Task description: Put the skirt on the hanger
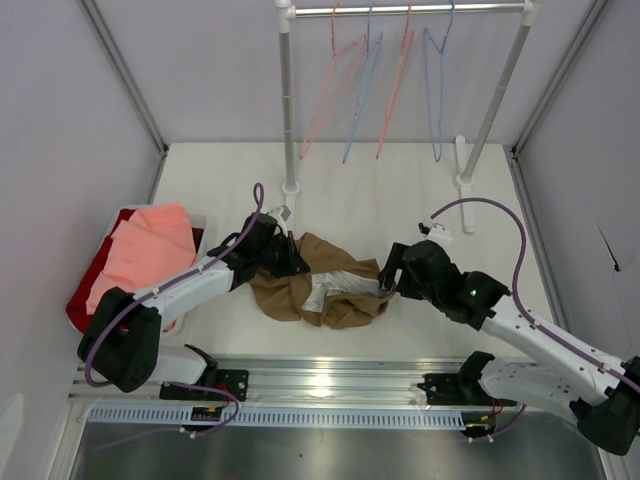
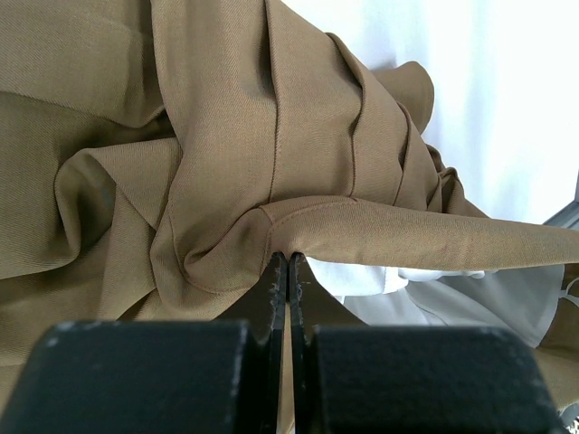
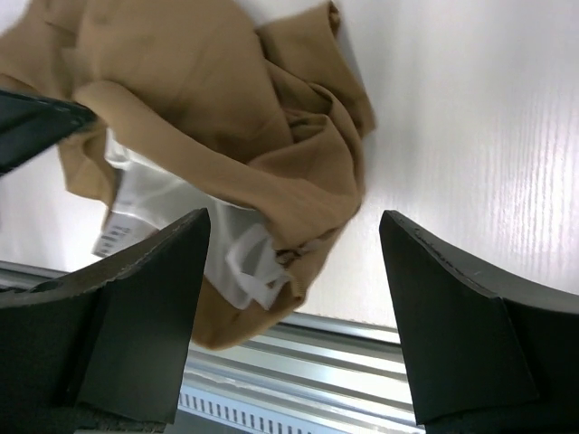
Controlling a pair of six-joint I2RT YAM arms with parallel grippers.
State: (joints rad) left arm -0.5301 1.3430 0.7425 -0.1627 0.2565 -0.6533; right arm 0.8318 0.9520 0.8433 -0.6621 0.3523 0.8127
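The tan-brown skirt [image 1: 300, 290] lies crumpled on the table in front of the arms, with its white lining [image 1: 336, 290] showing. My left gripper [image 1: 299, 267] is shut on a folded hem of the skirt [image 2: 226, 108], its tips [image 2: 288, 259] meeting at the fold's edge. My right gripper [image 1: 386, 277] is open wide at the skirt's right end. In its wrist view the skirt [image 3: 208, 99] and lining [image 3: 163, 203] lie between and beyond the fingers [image 3: 154, 271]. The pale-pink hanger [image 1: 333, 92] hangs on the rack's rail at the back.
Another pink hanger [image 1: 396, 95] and two blue hangers [image 1: 362, 95] hang on the same rail. The rack's posts [image 1: 289, 120] stand on the table at the back. A bin at the left holds a salmon-pink garment [image 1: 150, 250] and red cloth [image 1: 92, 275]. A metal rail [image 1: 330, 380] runs along the near edge.
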